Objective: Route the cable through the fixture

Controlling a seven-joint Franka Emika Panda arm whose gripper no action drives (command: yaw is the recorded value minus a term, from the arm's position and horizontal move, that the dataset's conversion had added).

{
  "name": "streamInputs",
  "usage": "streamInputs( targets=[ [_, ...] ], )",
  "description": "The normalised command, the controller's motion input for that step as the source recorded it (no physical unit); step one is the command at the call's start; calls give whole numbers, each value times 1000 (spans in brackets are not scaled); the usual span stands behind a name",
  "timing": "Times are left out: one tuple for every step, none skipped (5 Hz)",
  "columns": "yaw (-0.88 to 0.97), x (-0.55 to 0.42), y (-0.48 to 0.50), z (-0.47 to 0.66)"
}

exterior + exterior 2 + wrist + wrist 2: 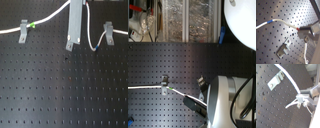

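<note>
I am looking at the gripper point(302, 30) first: in the first wrist view its grey fingers point(307, 28) are pinching the cable point(282, 21) at a small reddish spot, so the jaws are closed on the cord. In the second wrist view the same clamp point(303, 99) is sitting over the cord, with thin white loops hanging just beside it (I cannot tell which strand is which there).

From the grip, the cable is arcing away over the black perforated board point(278, 10), passing a blue band point(270, 21) and running out of frame. A small grey bracket point(284, 50) is lying flat on the board near the cord but apart from it.

In the first exterior view the grey gripper bar point(75, 25) is hanging down from the top edge, between two metal clips. The cable point(50, 19) is passing through the clip on the first exterior view's left point(23, 31), its green band point(32, 25) sitting just beside that clip. On the first exterior view's right, the cord is dropping beside the bar, looping past a blue mark point(94, 47) and rising to the other clip point(108, 32), then running off the edge.

Below the clips and bar, the board point(60, 90) is lying bare all the way to the lower edge of the first exterior view.

In the second exterior view the arm's white body point(230, 100) is crowding the second exterior view's right, with the cable point(148, 86) reaching a clip point(164, 85) mid-board.
</note>
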Motion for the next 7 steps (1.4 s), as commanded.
streamInputs(
  targets=[
    [-3,-1,-2,0],
    [-451,-176,-121,205],
    [-669,-132,-347,272],
    [-677,-35,-307,212],
    [-6,1,-21,0],
    [386,-514,-184,122],
    [89,0,0,0]
  ],
)
